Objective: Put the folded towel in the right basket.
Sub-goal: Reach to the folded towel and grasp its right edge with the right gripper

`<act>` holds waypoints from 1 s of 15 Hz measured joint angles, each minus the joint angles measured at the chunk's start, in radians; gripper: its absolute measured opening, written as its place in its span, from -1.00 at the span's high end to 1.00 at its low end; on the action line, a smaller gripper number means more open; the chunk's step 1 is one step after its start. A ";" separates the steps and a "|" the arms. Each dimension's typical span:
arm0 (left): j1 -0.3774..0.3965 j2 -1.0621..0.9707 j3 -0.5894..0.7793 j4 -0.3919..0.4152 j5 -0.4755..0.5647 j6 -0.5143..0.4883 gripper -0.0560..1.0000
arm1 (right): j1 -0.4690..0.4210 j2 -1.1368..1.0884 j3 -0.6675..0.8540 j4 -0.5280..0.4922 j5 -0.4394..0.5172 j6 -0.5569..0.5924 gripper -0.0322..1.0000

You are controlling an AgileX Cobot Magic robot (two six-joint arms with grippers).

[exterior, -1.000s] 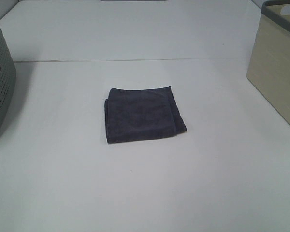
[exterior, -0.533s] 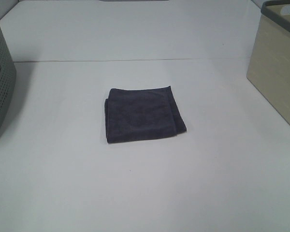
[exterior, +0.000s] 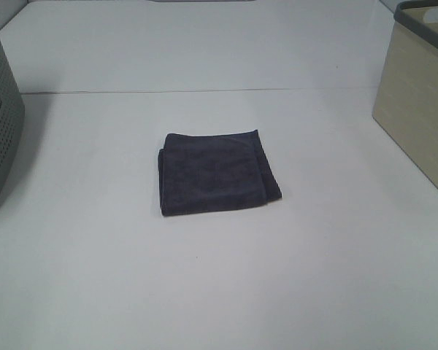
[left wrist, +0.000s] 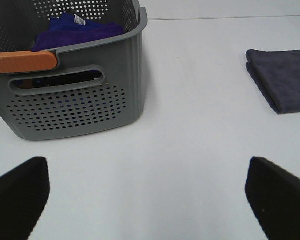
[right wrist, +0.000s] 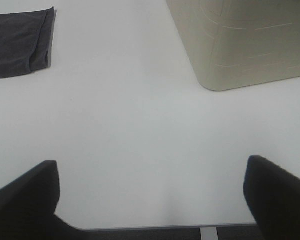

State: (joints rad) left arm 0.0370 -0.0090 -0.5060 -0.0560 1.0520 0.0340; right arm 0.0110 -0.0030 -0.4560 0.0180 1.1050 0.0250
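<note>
The folded dark grey towel point(exterior: 217, 173) lies flat in the middle of the white table point(exterior: 204, 277). It also shows in the left wrist view point(left wrist: 285, 77) and in the right wrist view point(right wrist: 19, 42). The right basket point(exterior: 420, 95) is beige with a dark rim and stands at the table's right edge; its wall shows in the right wrist view point(right wrist: 245, 40). My left gripper point(left wrist: 150, 195) is open and empty, well apart from the towel. My right gripper point(right wrist: 152, 200) is open and empty, in front of the towel and the beige basket. Neither arm shows in the exterior high view.
A grey perforated basket point(exterior: 0, 124) stands at the table's left edge. In the left wrist view the grey basket point(left wrist: 70, 100) has an orange handle point(left wrist: 22, 62) and holds blue cloth point(left wrist: 75, 30). The table's front edge point(right wrist: 155, 228) shows near my right gripper.
</note>
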 joint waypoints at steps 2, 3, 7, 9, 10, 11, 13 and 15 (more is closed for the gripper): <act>0.000 0.000 0.000 0.000 0.000 0.000 -0.99 | 0.000 0.000 0.000 0.000 0.000 0.000 -0.91; 0.000 0.000 0.000 0.000 0.000 0.000 -0.99 | 0.000 0.000 0.000 0.000 0.000 0.000 -0.91; 0.000 0.000 0.000 0.000 0.000 0.000 -0.99 | 0.000 0.000 0.000 0.000 0.000 -0.036 -0.91; 0.000 0.000 0.000 0.000 0.000 0.000 -0.99 | 0.000 0.000 0.000 0.000 0.000 -0.036 -0.91; 0.000 0.000 0.000 0.000 0.000 0.000 -0.99 | 0.000 0.000 0.000 0.000 0.000 -0.036 -0.91; 0.000 0.000 0.000 0.000 0.000 0.000 -0.99 | 0.000 0.000 0.000 0.000 0.000 -0.036 -0.91; 0.000 0.000 0.000 0.000 0.000 0.000 -0.99 | 0.000 0.000 0.000 0.000 0.000 -0.036 -0.91; 0.000 0.000 0.000 0.000 0.000 0.000 -0.99 | 0.000 0.000 0.000 0.000 0.000 -0.036 -0.91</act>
State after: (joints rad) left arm 0.0370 -0.0090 -0.5060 -0.0560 1.0520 0.0340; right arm 0.0110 -0.0030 -0.4560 0.0180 1.1050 -0.0110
